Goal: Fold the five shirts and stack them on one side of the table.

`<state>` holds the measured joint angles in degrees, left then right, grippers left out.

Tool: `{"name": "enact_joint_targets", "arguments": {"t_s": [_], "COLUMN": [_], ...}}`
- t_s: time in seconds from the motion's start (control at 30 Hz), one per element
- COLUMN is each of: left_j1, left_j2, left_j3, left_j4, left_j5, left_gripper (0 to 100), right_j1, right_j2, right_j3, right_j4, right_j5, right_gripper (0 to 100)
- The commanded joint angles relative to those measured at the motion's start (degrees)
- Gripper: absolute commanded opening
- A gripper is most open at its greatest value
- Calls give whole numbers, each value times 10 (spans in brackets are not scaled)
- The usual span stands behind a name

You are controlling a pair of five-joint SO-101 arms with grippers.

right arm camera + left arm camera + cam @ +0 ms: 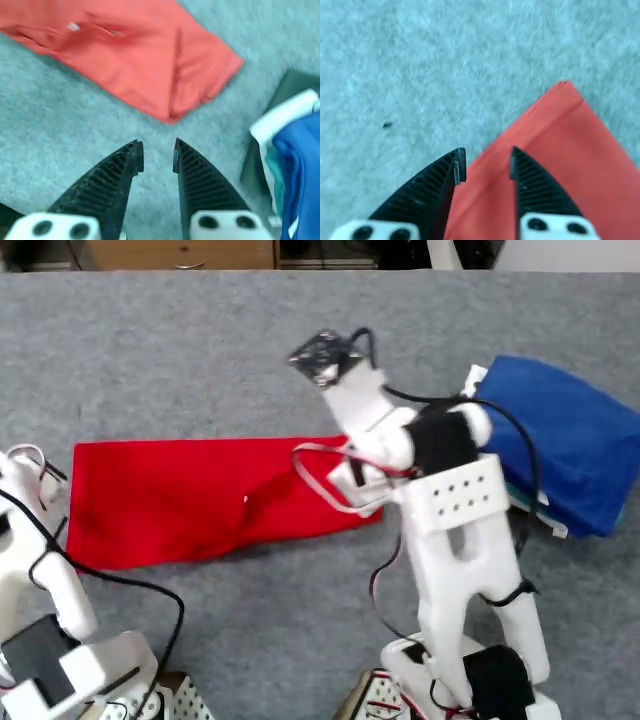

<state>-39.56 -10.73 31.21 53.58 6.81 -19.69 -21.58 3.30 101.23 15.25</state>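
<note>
Red shirt (200,500) is laid flat as a long strip on the grey table (180,350). The stack topped by a blue shirt (570,440) is set near its right end.

The fabric is judged light, limp and easily rucked, so a pinch at a corner or hem is advised.

Left gripper (485,167): jaws narrowly parted, nothing held, over the shirt's edge.

Right gripper (157,152): jaws narrowly parted, nothing held, over bare table beside the shirt's end.

A small white tag (73,26) is seen on the shirt. No writing can be read.
</note>
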Motion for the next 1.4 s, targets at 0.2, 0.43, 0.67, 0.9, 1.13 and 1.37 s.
{"name": "enact_joint_targets", "arguments": {"t_s": [0.2,0.43,0.67,0.9,1.13,1.37], "left_j1": [2,2,4,7,6,1], "left_j2": [233,351,390,400,399,401], "left_j3": [-311,-448,-503,-505,-506,-505], "left_j4": [287,322,321,312,309,309], "left_j5": [-164,-181,-181,-178,-151,-42], "left_gripper": [187,189,178,30,39,18], "right_j1": [43,43,43,43,43,42], "right_j2": [-22,-22,-22,-19,-19,-19], "right_j3": [16,16,17,17,17,17], "right_j4": [9,9,9,8,0,1], "right_j5": [24,24,23,21,20,20], "right_gripper": [122,122,122,122,122,121]}}
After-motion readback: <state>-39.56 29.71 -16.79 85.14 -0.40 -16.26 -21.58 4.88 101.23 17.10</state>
